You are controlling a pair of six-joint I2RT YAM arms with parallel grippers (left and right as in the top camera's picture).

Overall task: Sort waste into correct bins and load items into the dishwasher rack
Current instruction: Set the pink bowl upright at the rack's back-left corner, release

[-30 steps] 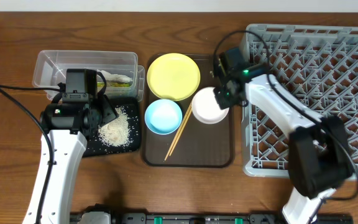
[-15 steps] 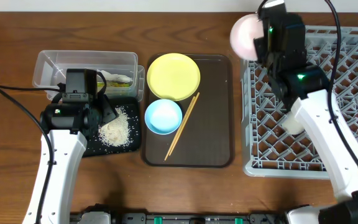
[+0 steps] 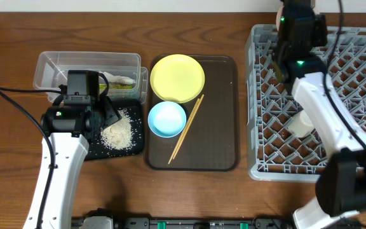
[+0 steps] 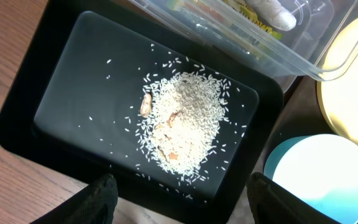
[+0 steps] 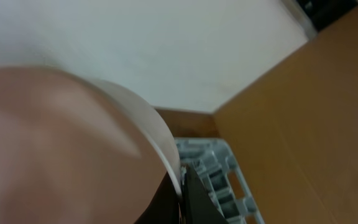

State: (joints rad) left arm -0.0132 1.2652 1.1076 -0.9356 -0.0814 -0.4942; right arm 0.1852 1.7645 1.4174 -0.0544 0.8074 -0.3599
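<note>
**A:** Left of the dark brown serving tray, what lies under the left gripper?

**B:** Its jaws stand apart and hold nothing; below them is the shallow black tray, just left of the serving tray; the rice is heaped in it, with loose grains scattered round; beyond it the clear tub overlaps the black tray's far edge and holds the yellow-green wrapper and the white paper scrap.

**A:** And on the serving tray?

**B:** The yellow plate is at its far left; the light blue bowl is just beside it, nearer; the chopsticks slant along the bowl's right side.

**A:** To the right of it?

**B:** The grey dishwasher rack; the right gripper is clamped on the rim of the pinkish-white bowl, raised beyond and to the right of the serving tray; the bowl fills the wrist view and hides most of the rack; the arm crosses the rack's middle and right part, partly covering a small pale cup among the pegs.
</note>
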